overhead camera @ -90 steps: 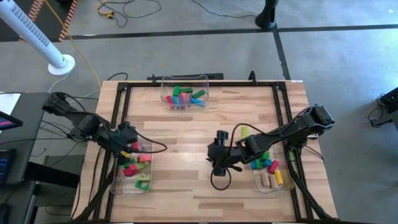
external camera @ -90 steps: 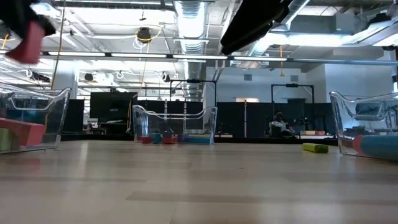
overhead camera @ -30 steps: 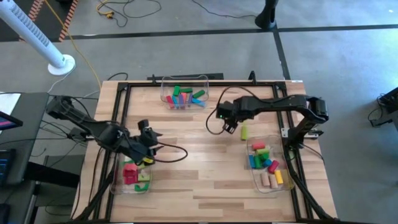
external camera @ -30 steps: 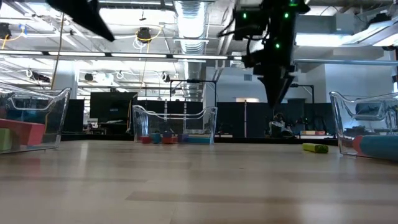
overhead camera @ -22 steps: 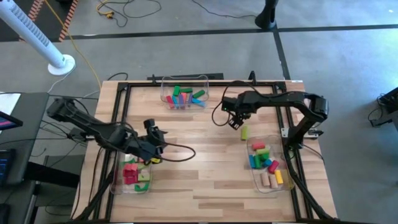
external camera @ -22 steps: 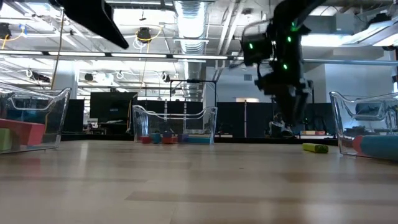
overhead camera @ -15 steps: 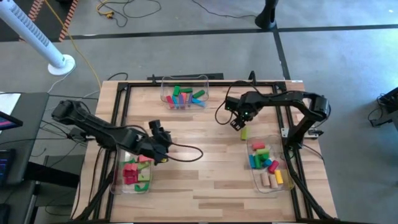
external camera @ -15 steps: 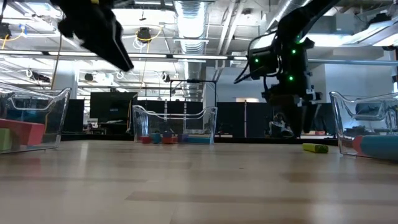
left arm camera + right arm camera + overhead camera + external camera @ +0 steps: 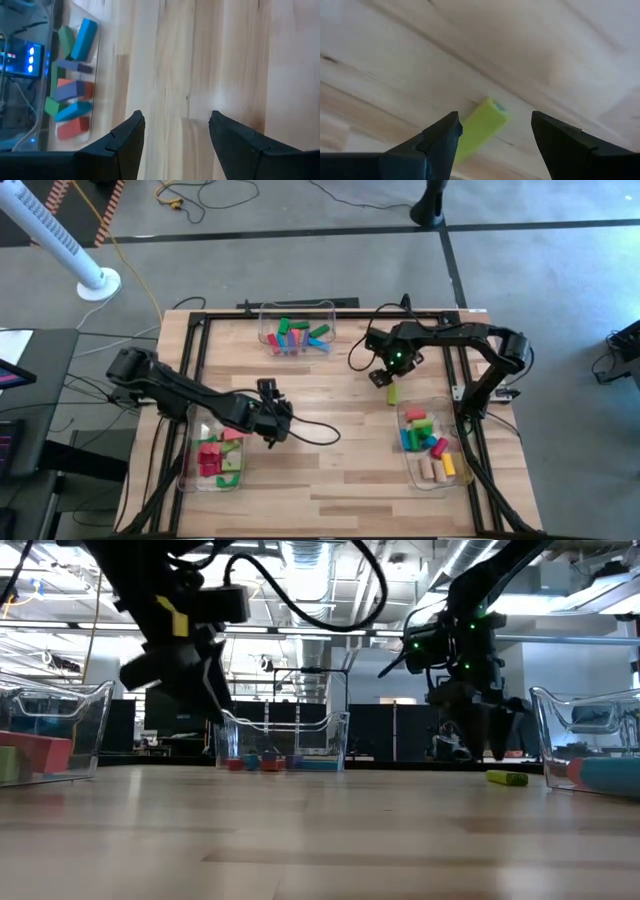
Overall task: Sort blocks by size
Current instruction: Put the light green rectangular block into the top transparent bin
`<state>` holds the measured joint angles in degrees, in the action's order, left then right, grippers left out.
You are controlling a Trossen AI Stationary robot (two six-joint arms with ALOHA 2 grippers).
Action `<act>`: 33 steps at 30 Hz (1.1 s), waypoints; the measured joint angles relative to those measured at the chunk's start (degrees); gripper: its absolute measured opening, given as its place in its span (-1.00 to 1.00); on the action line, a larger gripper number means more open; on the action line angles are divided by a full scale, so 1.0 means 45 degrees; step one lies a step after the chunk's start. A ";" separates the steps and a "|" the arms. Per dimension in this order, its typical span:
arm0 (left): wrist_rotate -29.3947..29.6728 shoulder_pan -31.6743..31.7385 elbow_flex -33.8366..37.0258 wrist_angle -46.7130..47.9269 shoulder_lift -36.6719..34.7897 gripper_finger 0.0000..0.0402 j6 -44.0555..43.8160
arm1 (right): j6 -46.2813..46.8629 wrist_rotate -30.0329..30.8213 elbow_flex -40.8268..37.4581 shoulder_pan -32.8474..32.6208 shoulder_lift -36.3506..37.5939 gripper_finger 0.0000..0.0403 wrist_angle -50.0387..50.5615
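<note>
Both arms are dark and jointed with black cables looping off them, the left arm (image 9: pixel 190 393) yellow-tagged near the wrist, the right arm (image 9: pixel 450 338) showing green lights.

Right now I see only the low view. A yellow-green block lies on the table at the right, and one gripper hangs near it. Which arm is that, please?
Observer: The right gripper, seen from above. It hangs over the yellow-green block.
Operator: Are its fingers open?
Observer: Yes. Its wrist view shows them spread, with the block between them, not gripped.
Operator: And the other arm?
Observer: The left gripper is open and empty over bare wood, beside the left bin.
</note>
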<state>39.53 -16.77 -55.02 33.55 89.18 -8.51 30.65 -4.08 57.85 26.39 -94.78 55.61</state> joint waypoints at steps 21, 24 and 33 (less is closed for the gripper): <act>-0.0175 0.0029 0.0003 -0.2682 0.0409 0.06 0.2419 | 0.1132 -0.2062 -0.1866 -0.0170 0.0014 0.40 -0.1990; -0.0175 0.0029 0.0000 -0.2698 0.0409 0.06 0.2388 | 0.1074 -0.2008 -0.1864 -0.0375 0.0024 0.39 -0.1971; -0.0189 0.0024 0.0000 -0.2756 0.0409 0.06 0.2065 | 0.1065 -0.1782 -0.1860 -0.1272 0.0011 0.32 -0.1402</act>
<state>38.68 -16.67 -55.02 21.15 91.02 0.78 35.45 -12.10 49.48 20.67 -94.73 49.30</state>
